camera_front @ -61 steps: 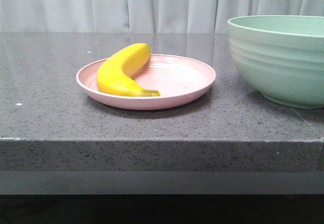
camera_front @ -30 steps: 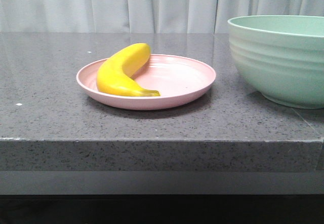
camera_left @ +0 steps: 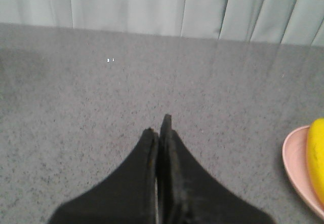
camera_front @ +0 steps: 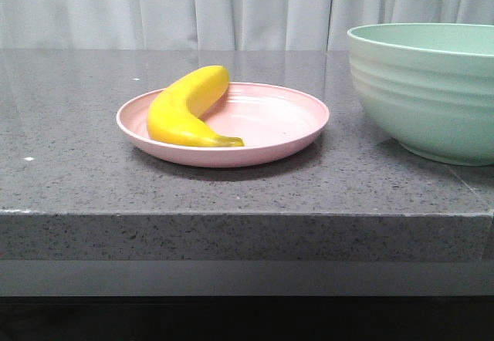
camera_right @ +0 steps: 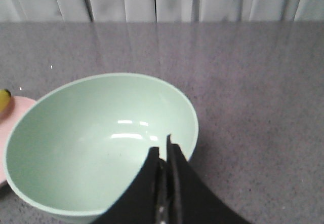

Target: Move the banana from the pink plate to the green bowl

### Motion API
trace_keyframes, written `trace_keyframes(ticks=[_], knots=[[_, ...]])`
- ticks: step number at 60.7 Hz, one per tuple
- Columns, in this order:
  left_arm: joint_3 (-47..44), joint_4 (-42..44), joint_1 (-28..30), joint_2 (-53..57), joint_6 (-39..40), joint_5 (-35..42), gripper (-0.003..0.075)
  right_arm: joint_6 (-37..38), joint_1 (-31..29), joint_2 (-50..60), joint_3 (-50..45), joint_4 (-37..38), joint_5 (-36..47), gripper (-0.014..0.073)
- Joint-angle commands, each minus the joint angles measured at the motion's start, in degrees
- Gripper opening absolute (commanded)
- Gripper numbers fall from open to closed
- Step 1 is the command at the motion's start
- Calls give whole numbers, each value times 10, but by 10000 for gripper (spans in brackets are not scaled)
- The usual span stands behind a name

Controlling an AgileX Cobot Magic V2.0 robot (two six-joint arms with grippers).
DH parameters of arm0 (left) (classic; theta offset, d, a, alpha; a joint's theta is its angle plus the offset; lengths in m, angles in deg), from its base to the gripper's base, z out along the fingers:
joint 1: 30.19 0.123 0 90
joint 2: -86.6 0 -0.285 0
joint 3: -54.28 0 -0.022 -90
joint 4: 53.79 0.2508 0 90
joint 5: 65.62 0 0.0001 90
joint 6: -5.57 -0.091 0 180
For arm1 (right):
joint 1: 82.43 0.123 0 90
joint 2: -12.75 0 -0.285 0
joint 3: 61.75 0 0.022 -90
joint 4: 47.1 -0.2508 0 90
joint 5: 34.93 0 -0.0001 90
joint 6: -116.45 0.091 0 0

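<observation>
Front view: no arm in sight, just the grey stone bench (camera_front: 77,179) carrying everything near its front edge. On the left half, the banana (camera_front: 185,109) lying on its side along the left part of the pink plate (camera_front: 285,125), dark tip pointing toward the camera side, probably settled against the low rim by its own curve. Beside the plate to the right, apart from it, the green bowl (camera_front: 432,94), taller and deep, likely set close for a short carry. From the left wrist camera, left claw (camera_left: 159,127) clenched on nothing, poised over bare bench with plate and banana off to one side. From the right wrist camera, right claw (camera_right: 164,150) likewise clenched and empty, hanging above the bowl's rim. Transfer not yet begun.
</observation>
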Motion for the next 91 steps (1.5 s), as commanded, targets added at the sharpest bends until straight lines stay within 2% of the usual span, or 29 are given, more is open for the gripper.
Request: trace_keyframes(ticks=[1,27,34,38,42,49,54,64,75,91], knots=[[21,-5,1,-31,1,36,-20,-3,-3,-33,16,8,18,-60],[21,-15,1,-119,1,48,-20,-3,-3,-89,16,17,-25,-60],[21,-9,1,-126,1,61,6,-3,-3,-89,17,22,-26,-16],[21,-11,1,-126,1,68,93,-3,-3,-89,17,22,-26,59],[21,-12,1,-126,1,75,195,-3,-3,-89,17,22,-25,178],[21,-12,1,-126,1,78,421,-3,-3,-89,17,22,-24,355],[21,-12,-4,-130,1,79,488,-3,-3,-89,17,22,-24,428],[35,-12,-47,-148,1,80,479,-3,-3,-89,17,22,-22,430],[74,0,-149,-196,1,75,479,-3,-3,-89,17,22,-20,430],[185,15,-263,-306,1,-18,479,-3,-3,-89,17,22,-20,430]])
